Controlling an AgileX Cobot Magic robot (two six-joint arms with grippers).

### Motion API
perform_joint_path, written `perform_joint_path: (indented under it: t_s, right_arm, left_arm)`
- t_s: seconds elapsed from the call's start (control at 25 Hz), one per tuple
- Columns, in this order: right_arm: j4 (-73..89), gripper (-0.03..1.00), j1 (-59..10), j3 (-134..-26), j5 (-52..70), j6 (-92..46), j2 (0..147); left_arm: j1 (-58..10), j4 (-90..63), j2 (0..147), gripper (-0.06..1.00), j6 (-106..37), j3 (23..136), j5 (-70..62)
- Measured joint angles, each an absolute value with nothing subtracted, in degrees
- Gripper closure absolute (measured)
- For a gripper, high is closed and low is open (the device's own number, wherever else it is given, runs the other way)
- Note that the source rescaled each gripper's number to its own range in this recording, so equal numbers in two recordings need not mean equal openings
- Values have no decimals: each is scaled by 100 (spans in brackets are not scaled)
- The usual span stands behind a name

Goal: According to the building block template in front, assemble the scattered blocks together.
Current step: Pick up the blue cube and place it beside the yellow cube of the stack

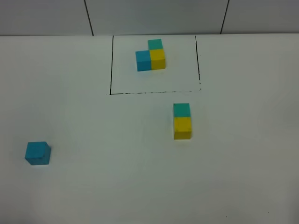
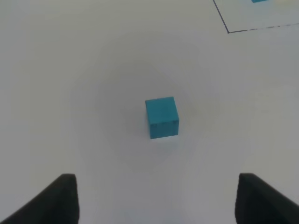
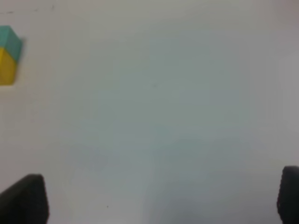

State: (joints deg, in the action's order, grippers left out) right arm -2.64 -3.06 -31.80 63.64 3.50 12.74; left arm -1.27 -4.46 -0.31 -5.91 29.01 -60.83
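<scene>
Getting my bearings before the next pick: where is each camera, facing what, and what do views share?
Exterior high: mounted high, looking down on the white table; black-framed three-cube template, joined teal-green and yellow cube pair, sky-blue cube; no arm shows.
Left wrist: on left arm, looking down past open left gripper at the sky-blue cube.
Right wrist: on right arm, facing table past open right gripper; that pair at frame edge.
Shared: exterior and left wrist both show the sky-blue cube.

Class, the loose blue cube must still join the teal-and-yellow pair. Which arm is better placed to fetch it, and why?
Probably the left: the left gripper, open, has the blue cube centred ahead of it, while the right gripper sees only the teal-and-yellow pair.
</scene>
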Motion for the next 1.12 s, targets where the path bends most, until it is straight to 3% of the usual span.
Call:
perform_joint_path:
  t_s: [0.56,1.12]
  right_arm:
    - [-144,-3,-306,-2891,6130,175,96]
    - [-78,-3,-306,-2891,6130,51,59]
  left_arm:
    - [-127,-446,-31,19,-591,2901,-6083]
    - [-127,-446,-31,19,-583,2901,-6083]
